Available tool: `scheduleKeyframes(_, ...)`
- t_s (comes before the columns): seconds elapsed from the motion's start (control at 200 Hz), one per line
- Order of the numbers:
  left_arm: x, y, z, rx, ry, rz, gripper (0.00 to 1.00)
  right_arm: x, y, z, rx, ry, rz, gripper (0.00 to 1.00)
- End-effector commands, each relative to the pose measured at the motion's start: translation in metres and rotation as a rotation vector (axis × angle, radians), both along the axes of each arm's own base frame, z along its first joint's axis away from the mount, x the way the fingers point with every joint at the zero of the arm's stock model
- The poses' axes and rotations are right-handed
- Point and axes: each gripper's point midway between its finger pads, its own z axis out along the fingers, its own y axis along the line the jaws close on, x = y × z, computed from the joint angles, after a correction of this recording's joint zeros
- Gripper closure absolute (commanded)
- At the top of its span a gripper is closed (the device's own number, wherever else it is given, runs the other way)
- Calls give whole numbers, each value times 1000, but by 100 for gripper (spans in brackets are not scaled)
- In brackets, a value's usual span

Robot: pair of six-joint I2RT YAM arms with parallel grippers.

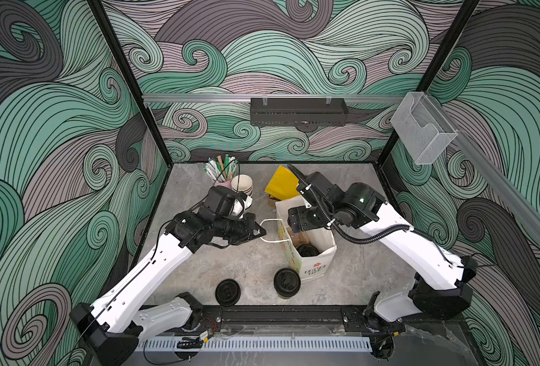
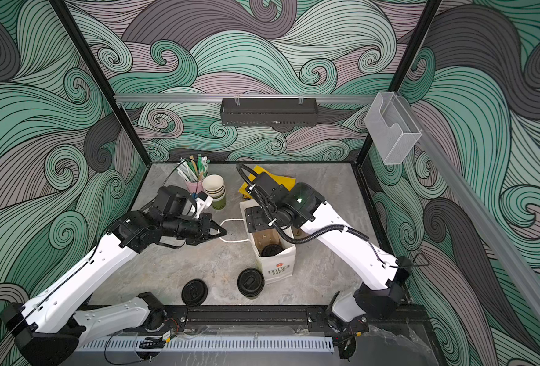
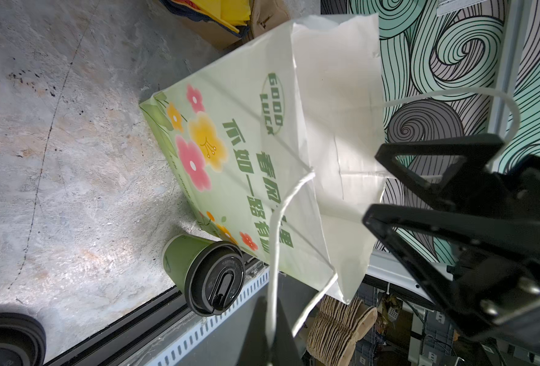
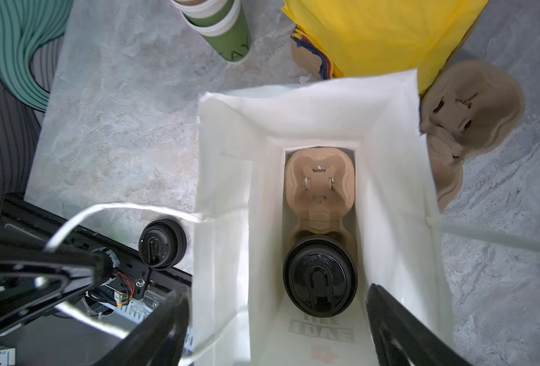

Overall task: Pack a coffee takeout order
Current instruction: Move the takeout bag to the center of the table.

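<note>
A white flowered paper bag point(image 1: 313, 269) stands open mid-table. Inside it, a brown cup carrier point(image 4: 319, 187) holds one black-lidded cup point(image 4: 321, 279), and its other slot is empty. My left gripper point(image 1: 261, 235) is shut on the bag's white string handle point(image 3: 273, 253), pulling it away from the bag. My right gripper point(image 4: 278, 332) hangs open over the bag's mouth with nothing between its fingers. Another olive-green lidded cup point(image 1: 287, 282) stands on the table in front of the bag. Yellow napkins point(image 1: 282, 183) lie behind the bag.
A stack of empty green cups point(image 2: 215, 190) and a pink cup of straws point(image 2: 195, 183) stand at the back left. Loose black lids point(image 1: 228, 292) sit near the front rail. Spare brown carriers point(image 4: 471, 111) lie beside the napkins, right of the bag.
</note>
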Motion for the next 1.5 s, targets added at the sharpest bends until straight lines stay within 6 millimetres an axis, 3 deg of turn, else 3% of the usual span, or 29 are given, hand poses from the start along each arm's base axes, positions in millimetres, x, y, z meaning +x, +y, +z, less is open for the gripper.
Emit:
scheduleKeyframes(0.0, 5, -1, 15, -9, -39, -3, 100, -8, -6, 42, 91, -87, 31, 15)
scheduleKeyframes(0.065, 5, -2, 16, -9, -43, -6, 97, -15, -9, 58, 142, -106, 48, 17)
scheduleKeyframes(0.14, 6, -2, 17, -11, -52, -4, 86, -28, -14, 72, 200, -114, 79, 19)
scheduleKeyframes(0.29, 10, -4, 27, -32, -87, -4, 67, -56, -42, 80, 273, -115, 77, 19)
scheduleKeyframes(0.435, 11, -3, 38, -36, -132, -10, 54, -69, -81, 72, 298, -140, -35, 21)
scheduleKeyframes(0.525, 12, 1, 46, -24, -168, -3, 47, -71, -119, 50, 225, -141, -190, 26)
scheduleKeyframes(0.595, 14, 8, 55, 0, -210, 16, 43, -75, -133, 30, 166, -102, -241, 27)
scheduleKeyframes(0.79, 28, 51, 86, 186, -332, 164, 36, -81, -118, -11, -23, 90, -202, 30)
scheduleKeyframes(0.981, 31, 91, 87, 379, -352, 278, 35, -59, -102, -18, -129, 96, -164, 35)
scheduleKeyframes(1.201, 30, 87, 79, 340, -340, 281, 36, -42, -97, -30, -209, 112, -154, 50)
scheduleKeyframes(1.496, 33, 74, 71, 305, -325, 249, 35, -37, -100, -38, -223, 128, -158, 67)
